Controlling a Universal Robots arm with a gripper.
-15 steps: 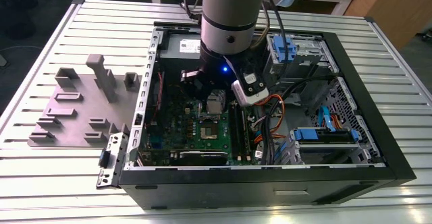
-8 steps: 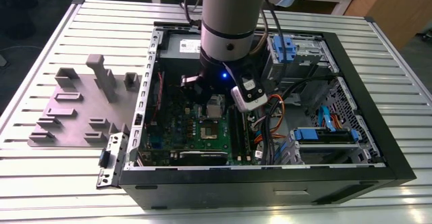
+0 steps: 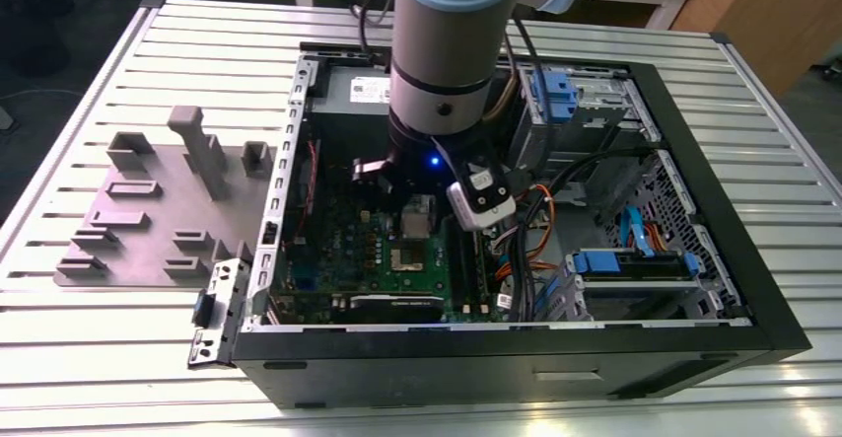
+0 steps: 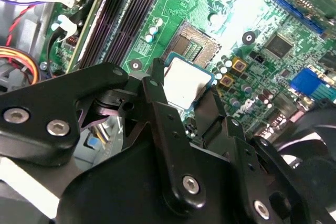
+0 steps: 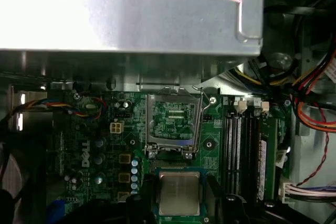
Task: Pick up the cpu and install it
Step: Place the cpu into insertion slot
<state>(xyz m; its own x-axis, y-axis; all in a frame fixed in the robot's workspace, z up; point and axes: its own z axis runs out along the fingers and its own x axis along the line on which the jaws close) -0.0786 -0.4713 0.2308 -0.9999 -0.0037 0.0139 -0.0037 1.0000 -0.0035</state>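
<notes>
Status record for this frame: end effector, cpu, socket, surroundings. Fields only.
end effector: shut on the cpu, down inside the case
cpu: gripped at two opposite edges, metal top showing, above the socket and not in it
socket: empty, contacts exposed
motherboard: green, lying flat in the case
PC case: black, side open, on a slatted table

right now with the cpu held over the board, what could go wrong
The cpu sits gripped by its edges in the gripper, roughly over the open socket; lowering here could land it misaligned on the socket. The grip covers thin edges only, so a slip might drop it onto the socket contacts. In the exterior view, loose cables run close to the arm and might snag.
</notes>
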